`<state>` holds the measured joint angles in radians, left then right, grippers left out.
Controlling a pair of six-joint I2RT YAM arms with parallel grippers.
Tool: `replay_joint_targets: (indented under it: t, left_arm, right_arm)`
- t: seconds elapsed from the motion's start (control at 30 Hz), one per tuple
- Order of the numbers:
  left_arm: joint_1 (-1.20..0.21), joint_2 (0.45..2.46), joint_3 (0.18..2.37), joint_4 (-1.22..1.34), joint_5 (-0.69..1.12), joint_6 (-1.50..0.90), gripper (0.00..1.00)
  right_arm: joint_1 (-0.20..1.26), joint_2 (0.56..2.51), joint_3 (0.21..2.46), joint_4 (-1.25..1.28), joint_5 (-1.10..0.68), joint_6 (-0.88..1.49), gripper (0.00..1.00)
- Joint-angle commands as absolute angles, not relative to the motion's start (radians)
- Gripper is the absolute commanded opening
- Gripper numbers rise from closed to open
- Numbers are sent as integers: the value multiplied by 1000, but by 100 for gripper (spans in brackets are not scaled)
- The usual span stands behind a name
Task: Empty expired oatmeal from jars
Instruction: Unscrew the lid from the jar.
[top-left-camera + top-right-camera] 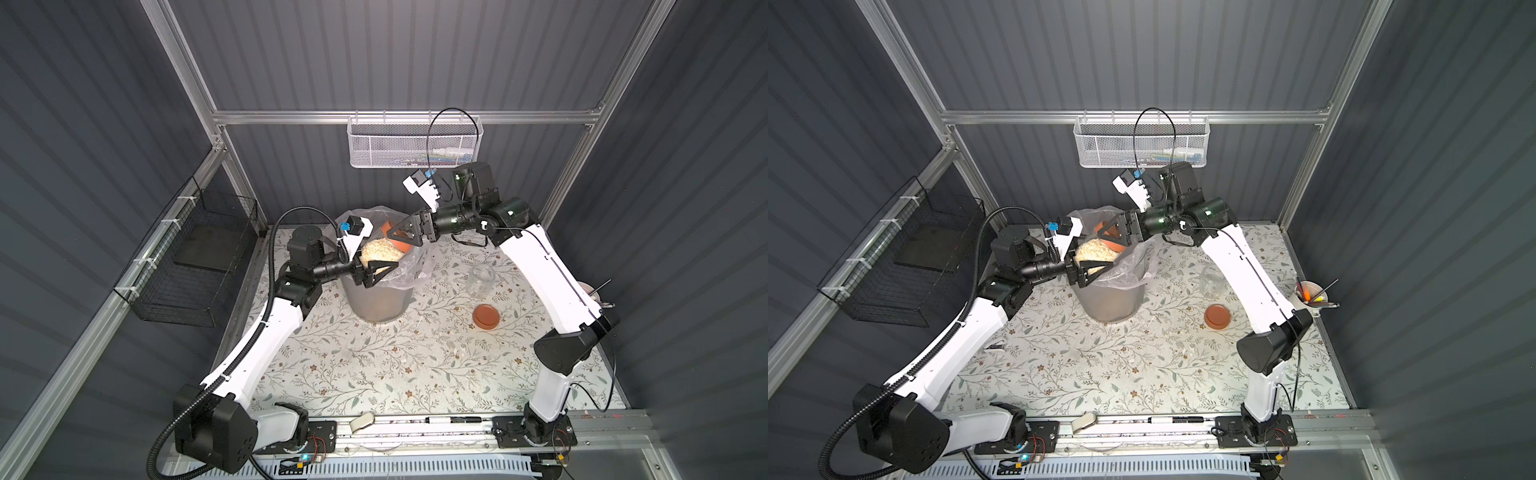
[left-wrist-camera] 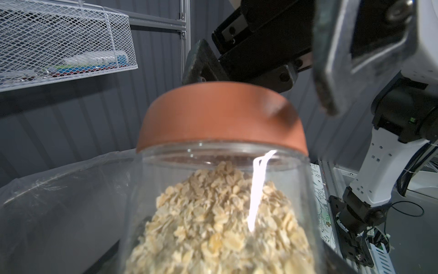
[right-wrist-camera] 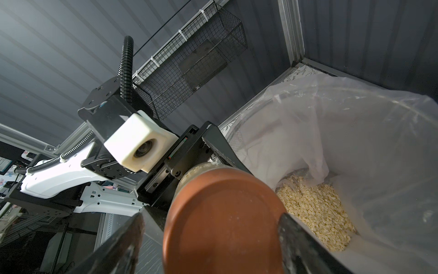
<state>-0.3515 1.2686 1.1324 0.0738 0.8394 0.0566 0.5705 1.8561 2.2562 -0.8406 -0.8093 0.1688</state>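
1 jar (image 1: 379,254) awaits uncapping: left claw (image 1: 384,262) clamps it, bin (image 1: 376,305) beneath; right claw (image 3: 209,220), jaws spread, straddles the lid (image 2: 220,116) without gripping. Next: close and twist.

The oatmeal jar (image 1: 379,252) hangs above the bin (image 1: 376,305) at the rear of the bench (image 1: 374,365); an empty jar (image 1: 481,281) stands right of the bin, a lid (image 1: 487,316) before it.

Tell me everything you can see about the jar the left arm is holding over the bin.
The jar is clear, rounded, glass-looking, and largely filled with pale oatmeal flakes. Its flat terracotta-orange lid is on. It lies tipped nearly on its side above the lined grey bin, lid end toward the right arm. The left pincer clamps its body; the right pincer straddles the lid, jaws open, a gap showing on one side.
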Motion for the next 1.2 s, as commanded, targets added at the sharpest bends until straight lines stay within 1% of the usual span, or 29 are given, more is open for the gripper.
replay_joint_targets:
  t: [0.0,0.2,0.3,0.43,0.5,0.6,0.83,0.97,1.03,1.17]
  left_arm:
    - [-348,1224,1192,158,871,54,0]
    - [-348,1213,1197,161,877,46,0]
    - [-348,1204,1197,158,877,44,0]
    - [-347,1193,1199,152,882,43,0]
    - [-348,1189,1198,149,883,43,0]
    - [-348,1183,1199,142,884,47,0]
    - [-348,1178,1198,126,880,59,0]
    - [-348,1180,1198,124,881,63,0]
    - [-348,1179,1199,126,879,64,0]
    - [-348,1183,1202,121,877,67,0]
  right_arm:
    - [577,1851,2233,-848,-824,163,87]
    - [585,1860,2223,-850,-835,154,86]
    - [587,1868,2226,-850,-838,156,82]
    - [586,1884,2228,-848,-839,158,83]
    - [586,1887,2229,-841,-839,162,85]
    - [586,1895,2236,-842,-825,164,92]
    - [581,1899,2239,-852,-783,168,96]
    - [578,1896,2229,-857,-768,164,97]
    - [578,1897,2225,-861,-771,165,96]
    - [576,1884,2221,-849,-792,163,84]
